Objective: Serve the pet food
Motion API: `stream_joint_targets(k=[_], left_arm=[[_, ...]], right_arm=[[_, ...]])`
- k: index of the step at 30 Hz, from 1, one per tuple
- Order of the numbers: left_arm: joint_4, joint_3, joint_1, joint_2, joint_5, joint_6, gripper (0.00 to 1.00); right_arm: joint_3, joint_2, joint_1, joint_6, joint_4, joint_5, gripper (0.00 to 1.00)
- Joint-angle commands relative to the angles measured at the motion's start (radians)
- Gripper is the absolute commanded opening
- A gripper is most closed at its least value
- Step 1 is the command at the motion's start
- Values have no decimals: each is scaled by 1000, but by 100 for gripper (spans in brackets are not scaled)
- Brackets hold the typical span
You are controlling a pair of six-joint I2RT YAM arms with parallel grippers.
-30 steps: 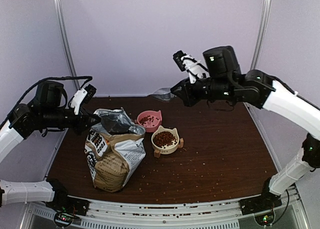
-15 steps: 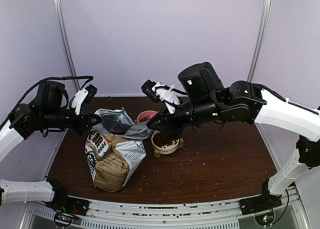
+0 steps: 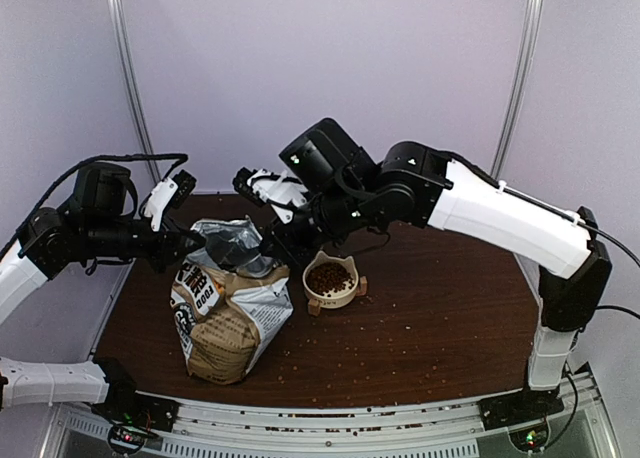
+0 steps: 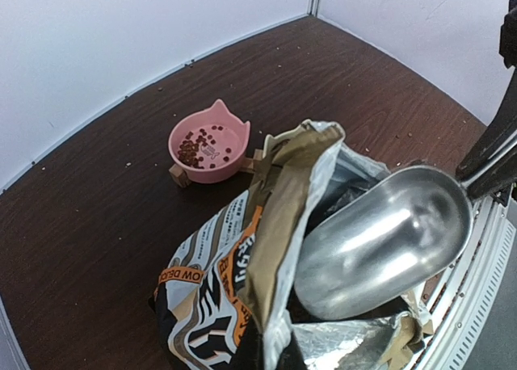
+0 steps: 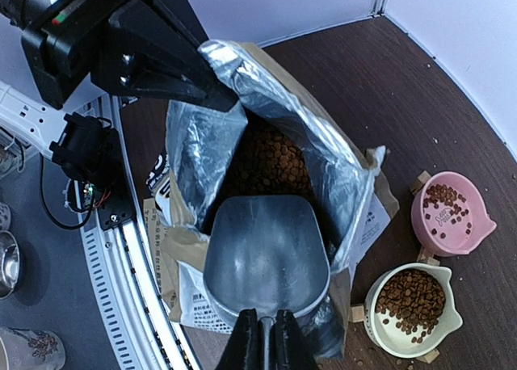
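**Figure. Scoop at the bag mouth: points of failure.** The rim of the printed bag (image 3: 225, 323) is pinched flat between the fingers of the left gripper (image 5: 216, 98), and the mouth is thereby held open. The right gripper (image 5: 260, 328) is clamped on the handle of the metal scoop (image 5: 266, 253), which is seen empty at the mouth, above the pet food (image 5: 273, 161) heaped inside. More pellets lie in the cream bowl (image 5: 371, 309), a few in the pink bowl (image 5: 452, 237), and strays are scattered over the table (image 3: 450, 308).

- Should the pinch slip, the foil would likely be folded onto the scoop.
- Were the scoop driven in hard, the bag could be tipped.
- If the scoop were overfilled or tilted in transit, more pellets would be spilled.
- The cream bowl, judged only partly full, could be overflowed.
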Motion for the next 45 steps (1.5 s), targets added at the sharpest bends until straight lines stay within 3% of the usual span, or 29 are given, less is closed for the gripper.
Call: stream_joint_targets(k=[1,9,13,23,30,45], left_arm=[[113,14,-18,-29,71,13,0],[121,-6,-20,-30,69,-20,0],[154,-29,-20,-32,89,-46,0],[160,-47,-20,-56,-36,-128,0],[100,-12,-20,-31,-188,-163,0],[93,22,-20,-17,-202,-179,0]], right_arm=[[138,137,9,30,-193,-63,0],[307,439,9,137,-239,-58,0],[237,469,10,169,-46,19,0],[-204,135,19,102,635,37,0],[-419,-106,56,37,771,47,0],[-838,-395,178,-88,1056,237,0]])
